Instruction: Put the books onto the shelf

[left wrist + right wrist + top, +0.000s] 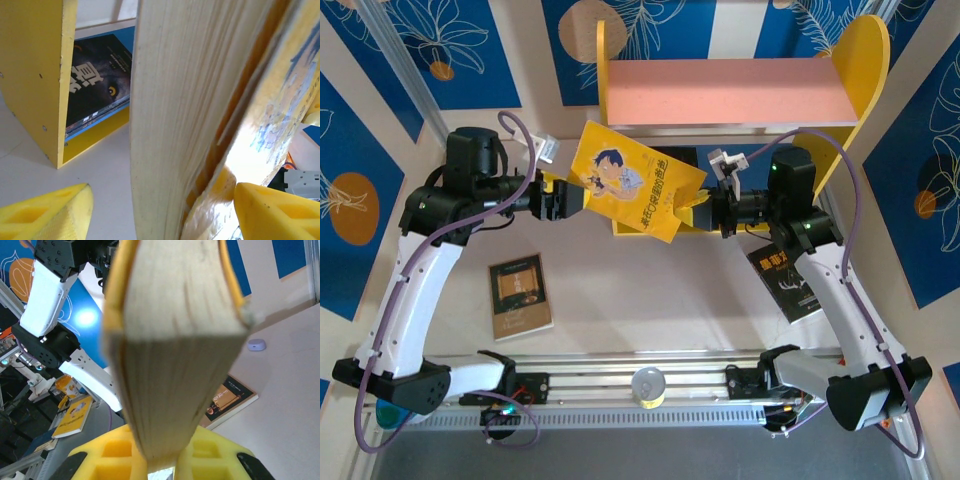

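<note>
1. Overhead: yellow cartoon paperback [635, 185] hangs tilted before the shelf [720, 90], above the tabletop [650, 300].
2. Left wrist: left claw [162, 202] gapes astride its pages.
3. Right wrist: right claw [160, 452] pinches the page edge; likely light and bendy, best gripped near the spine.

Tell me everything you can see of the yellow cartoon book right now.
The yellow cartoon book is a closed paperback with a bright yellow cover, a dark-haired cartoon boy, a black Chinese title and a cream page block. It hangs tilted in the air in front of the shelf, off the table. The right gripper is shut on its right edge. The left gripper straddles its left edge with jaws open, and a gap shows beside the pages.
</note>
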